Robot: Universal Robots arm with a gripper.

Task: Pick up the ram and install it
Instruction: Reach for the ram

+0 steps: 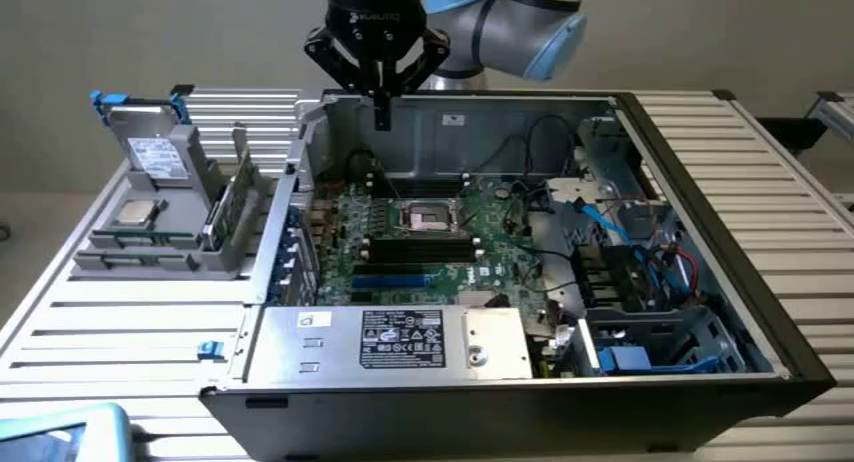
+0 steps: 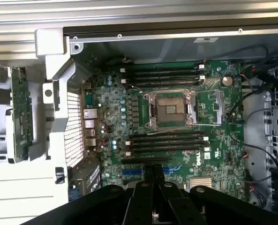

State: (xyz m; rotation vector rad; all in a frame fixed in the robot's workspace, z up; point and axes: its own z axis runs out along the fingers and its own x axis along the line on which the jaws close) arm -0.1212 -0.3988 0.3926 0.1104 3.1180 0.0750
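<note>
The ram (image 1: 243, 197) is a thin green stick standing on edge in a grey holder (image 1: 147, 257) at the exterior view's left, outside the computer case; in the wrist view a larger green card lies beside the case wall. My gripper (image 1: 383, 117) hangs above the open case, well apart from the ram, its fingers (image 2: 148, 180) pressed together with nothing between them. Below it lies the green motherboard (image 2: 106, 140) with black memory slots (image 2: 169, 140) and the bare processor socket (image 2: 171, 108).
The holder also carries a grey drive with a white label (image 1: 158, 154) and a square silver processor chip (image 1: 138, 213). A silver power supply (image 1: 400, 340) fills the case's near side. Cables and drive bays (image 1: 627, 272) crowd the exterior view's right.
</note>
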